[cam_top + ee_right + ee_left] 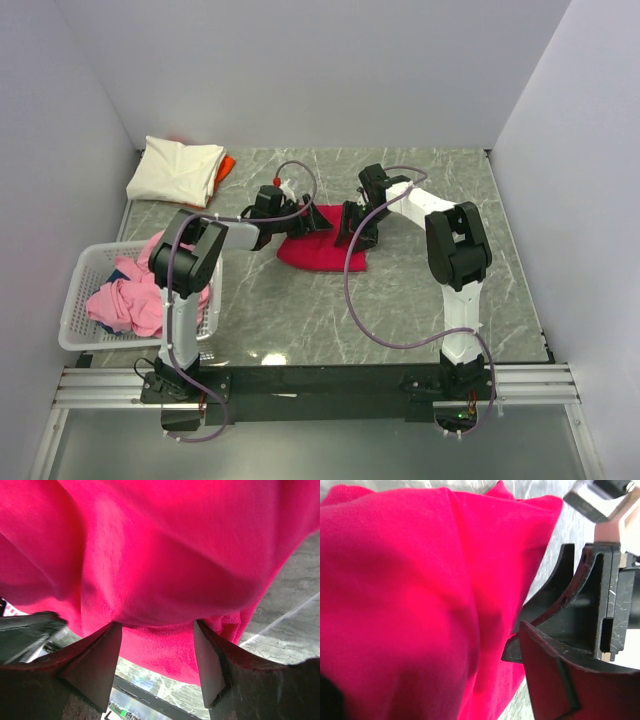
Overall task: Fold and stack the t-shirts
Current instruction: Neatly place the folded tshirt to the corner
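Walls (300,70): plain pale grey, closing in on three sides.
Bench (290,310): grey-green marbled top, a faint sheen near the front.
Near edge: metal rail (110,385) running across.
Light: soft, even.

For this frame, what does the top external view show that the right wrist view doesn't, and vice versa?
Only top external: the cream-white t-shirt lying on the orange t-shirt at the far left, and pink t-shirts in the white basket. Only right wrist: the right gripper close up, fingers spread apart at the cloth's edge. Both: the crimson red t-shirt on the marble table.
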`<control>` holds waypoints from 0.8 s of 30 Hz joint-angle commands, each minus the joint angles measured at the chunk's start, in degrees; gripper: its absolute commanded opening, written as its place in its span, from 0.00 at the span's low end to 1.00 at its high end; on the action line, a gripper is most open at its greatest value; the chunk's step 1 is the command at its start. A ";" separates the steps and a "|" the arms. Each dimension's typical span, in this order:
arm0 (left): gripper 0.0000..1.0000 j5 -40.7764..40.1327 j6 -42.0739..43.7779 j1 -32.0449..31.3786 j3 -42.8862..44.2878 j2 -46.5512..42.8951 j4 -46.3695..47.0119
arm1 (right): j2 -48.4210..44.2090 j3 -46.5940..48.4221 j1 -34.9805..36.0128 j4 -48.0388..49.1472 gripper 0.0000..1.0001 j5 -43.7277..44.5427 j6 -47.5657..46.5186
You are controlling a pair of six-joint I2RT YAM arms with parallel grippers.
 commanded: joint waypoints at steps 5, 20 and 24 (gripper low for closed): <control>0.53 -0.97 4.85 -3.33 2.40 7.16 -21.64 | 1.60 -0.22 -0.36 -1.11 0.66 2.61 -0.70; 0.00 -17.67 16.89 0.79 17.42 6.64 -42.48 | -4.02 -1.28 -0.36 -5.32 0.82 6.29 -2.80; 0.00 -20.75 23.65 4.22 25.69 6.98 -50.82 | -7.01 -1.89 -0.45 -7.08 0.84 7.97 -4.29</control>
